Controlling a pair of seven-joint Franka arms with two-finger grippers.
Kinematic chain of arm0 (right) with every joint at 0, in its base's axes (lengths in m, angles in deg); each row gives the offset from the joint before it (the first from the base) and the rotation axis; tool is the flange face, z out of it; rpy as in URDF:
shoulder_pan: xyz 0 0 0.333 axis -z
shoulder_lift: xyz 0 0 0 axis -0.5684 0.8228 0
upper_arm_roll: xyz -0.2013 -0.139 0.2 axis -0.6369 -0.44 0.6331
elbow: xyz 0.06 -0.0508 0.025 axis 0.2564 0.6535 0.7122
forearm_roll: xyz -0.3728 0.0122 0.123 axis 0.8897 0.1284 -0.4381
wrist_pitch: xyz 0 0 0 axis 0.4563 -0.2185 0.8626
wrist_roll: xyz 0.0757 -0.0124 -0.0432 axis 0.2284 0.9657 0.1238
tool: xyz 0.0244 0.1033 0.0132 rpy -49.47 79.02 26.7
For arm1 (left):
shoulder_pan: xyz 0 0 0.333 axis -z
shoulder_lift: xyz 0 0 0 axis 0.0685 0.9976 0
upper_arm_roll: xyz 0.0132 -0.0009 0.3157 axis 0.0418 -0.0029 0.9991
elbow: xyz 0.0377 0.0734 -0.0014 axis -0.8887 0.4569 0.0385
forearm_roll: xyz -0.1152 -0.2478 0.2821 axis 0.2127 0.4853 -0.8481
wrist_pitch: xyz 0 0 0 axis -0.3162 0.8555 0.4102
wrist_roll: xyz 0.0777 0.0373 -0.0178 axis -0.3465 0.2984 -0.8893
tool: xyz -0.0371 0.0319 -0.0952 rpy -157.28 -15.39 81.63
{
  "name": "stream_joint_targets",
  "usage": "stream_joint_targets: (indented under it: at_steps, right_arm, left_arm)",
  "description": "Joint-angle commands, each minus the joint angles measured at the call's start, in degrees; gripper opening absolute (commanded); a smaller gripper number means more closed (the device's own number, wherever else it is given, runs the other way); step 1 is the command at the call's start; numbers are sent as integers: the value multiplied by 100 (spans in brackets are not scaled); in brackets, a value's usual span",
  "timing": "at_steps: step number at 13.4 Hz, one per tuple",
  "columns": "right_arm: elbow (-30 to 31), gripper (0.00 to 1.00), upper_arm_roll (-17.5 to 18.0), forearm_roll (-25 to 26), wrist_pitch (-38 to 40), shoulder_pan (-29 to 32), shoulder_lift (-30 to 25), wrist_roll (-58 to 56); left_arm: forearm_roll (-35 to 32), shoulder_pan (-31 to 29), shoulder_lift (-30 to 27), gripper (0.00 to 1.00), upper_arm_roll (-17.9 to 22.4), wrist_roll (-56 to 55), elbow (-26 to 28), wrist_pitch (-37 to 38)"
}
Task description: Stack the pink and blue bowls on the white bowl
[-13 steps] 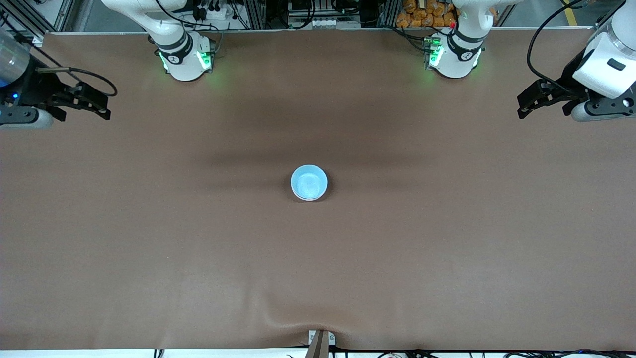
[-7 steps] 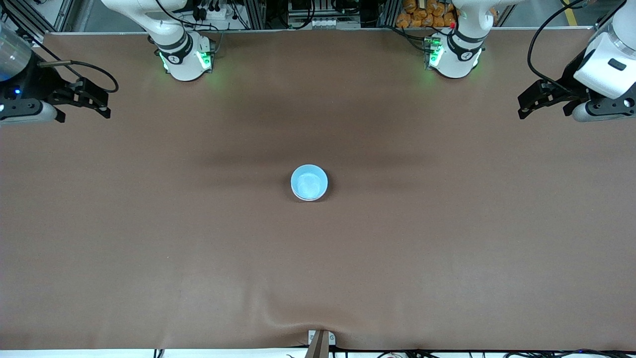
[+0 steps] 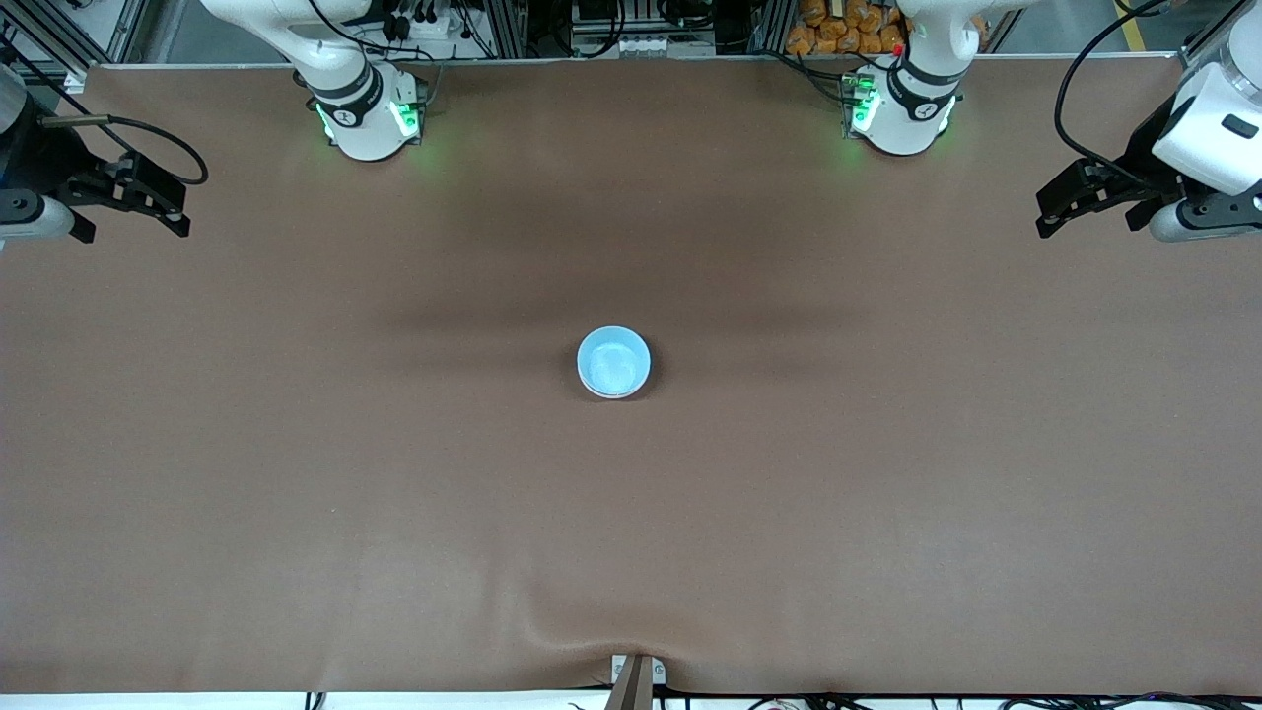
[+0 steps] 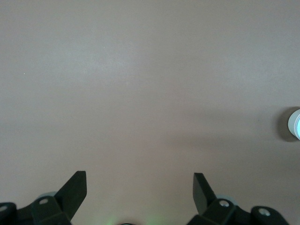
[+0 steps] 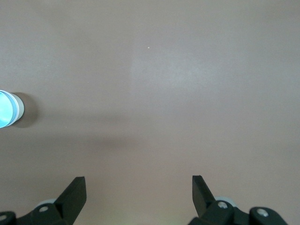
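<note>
Bowls: one stack sits mid-table, blue bowl (image 3: 613, 362) on top, a pale rim showing at its base, probably the white bowl, though I can't be sure from here. Pink bowl can't be made out. Brown table (image 3: 394, 493) around it. Left gripper (image 3: 1070, 202) hangs over the left arm's end of the table, fingers spread, holding nothing. Right gripper (image 3: 148, 202) hangs over the right arm's end, likewise spread and empty. Both well apart from the stack.
</note>
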Motion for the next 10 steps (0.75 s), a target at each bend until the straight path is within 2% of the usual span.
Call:
stream_joint_targets:
  at_steps: [1,10]
  right_arm:
    - [-160,100,-5,133,68,30,94,-73]
    - [-133,100,-5,124,68,-5,94,-46]
  left_arm:
    - [66,-53,20,100,-17,87,-97,6]
    - [57,-62,20,100,-17,104,-97,6]
